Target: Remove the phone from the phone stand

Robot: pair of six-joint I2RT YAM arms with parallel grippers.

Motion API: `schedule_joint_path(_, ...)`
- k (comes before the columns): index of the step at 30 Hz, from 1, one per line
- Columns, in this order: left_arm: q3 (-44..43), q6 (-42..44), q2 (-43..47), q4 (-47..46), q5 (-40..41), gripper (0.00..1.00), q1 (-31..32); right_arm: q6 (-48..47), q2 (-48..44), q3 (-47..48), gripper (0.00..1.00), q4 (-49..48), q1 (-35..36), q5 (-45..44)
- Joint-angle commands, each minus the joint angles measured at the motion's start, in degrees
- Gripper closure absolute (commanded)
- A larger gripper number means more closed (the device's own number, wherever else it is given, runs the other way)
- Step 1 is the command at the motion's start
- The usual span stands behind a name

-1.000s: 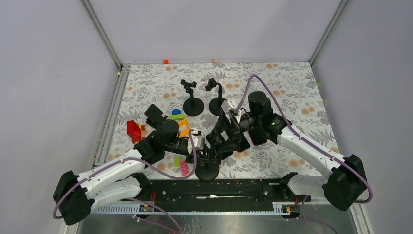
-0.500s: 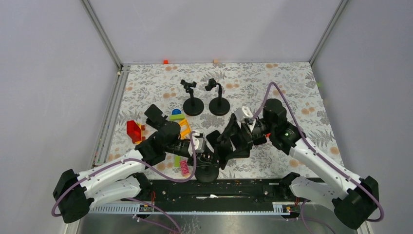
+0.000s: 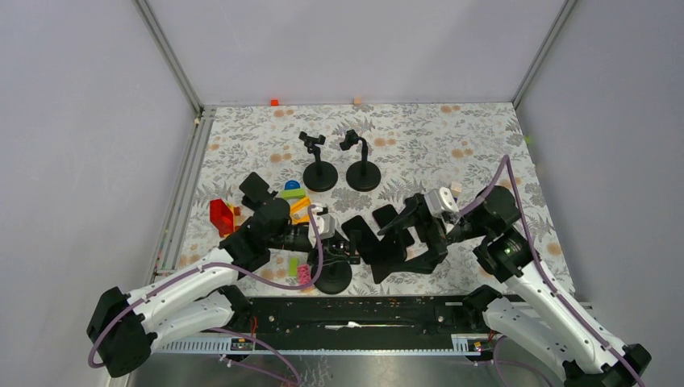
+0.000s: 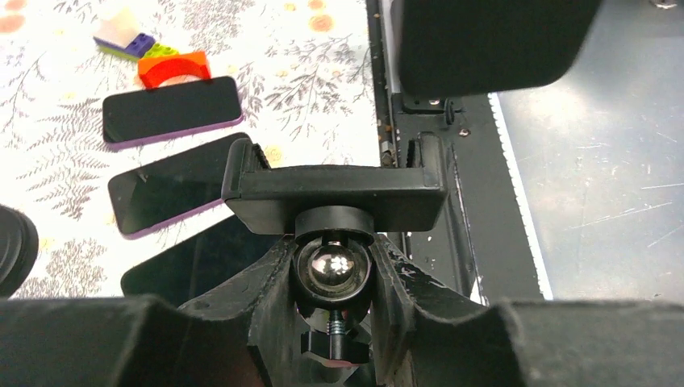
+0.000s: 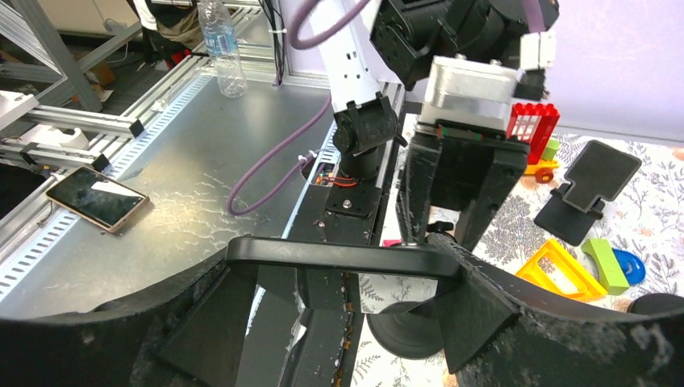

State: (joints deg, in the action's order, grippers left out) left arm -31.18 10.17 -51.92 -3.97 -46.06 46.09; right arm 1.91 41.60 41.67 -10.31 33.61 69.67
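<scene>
Fingers (image 4: 270, 286) of the left gripper (image 4: 332, 260) pinch the ball joint (image 4: 332, 270) under the cradle of the phone stand (image 4: 335, 189) (the cradle holds nothing). Right gripper (image 5: 347, 274) clasps the black phone (image 5: 339, 255) by its long edges, off the stand, just to its right above the table (image 3: 452, 137).

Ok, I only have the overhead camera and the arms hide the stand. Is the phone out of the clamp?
Observer: Yes, the left wrist camera shows the stand's clamp empty.
Operator: So where's the phone?
Observer: On the right wrist camera the phone sits flat across the right gripper, pinched by its edges.
Operator: And the other arm?
Observer: The left gripper is closed on the stand's ball joint, right under the clamp.
</scene>
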Motion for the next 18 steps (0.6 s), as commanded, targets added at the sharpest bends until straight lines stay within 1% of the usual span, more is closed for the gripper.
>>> schedule_joint_path(1, -0.4, -2.3, 1.5, -7.9, 1.9, 1.0, -0.7, 6.2, -1.7, -0.4, 1.0, -6.1, -0.5, 1.2)
schedule_joint_path(3, -0.5, -2.4, 1.2, -8.2, 2.6, 1.0, -0.9, 7.5, -2.1, -0.7, 1.0, -6.9, -0.4, 1.3)
schedule_joint_path(5, -0.4, -2.8, 1.3, -8.5, 3.8, 1.0, -1.0, 5.5, -2.8, -0.3, 1.0, -3.9, -0.4, -1.1)
schedule_joint_path(9, 0.4, -3.8, 2.7, -10.0, 7.2, 1.0, -1.5, 2.4, -4.0, 1.0, 1.0, 5.5, -0.4, -14.2)
schedule_joint_path(12, 1.2, -4.8, 3.9, -10.5, 11.0, 1.0, -1.9, 4.9, -3.4, 2.1, 1.0, 9.4, -0.4, -29.5)
schedule_joint_path(15, 2.8, -6.3, 5.7, -12.2, 16.3, 1.0, -2.3, 7.3, -0.4, 5.4, 1.0, 19.0, -0.4, -44.9)
schedule_joint_path(18, 4.4, -8.3, 7.1, -14.7, 19.4, 1.0, -2.6, 10.0, 4.2, 9.6, 1.0, 28.0, -0.4, -60.0)
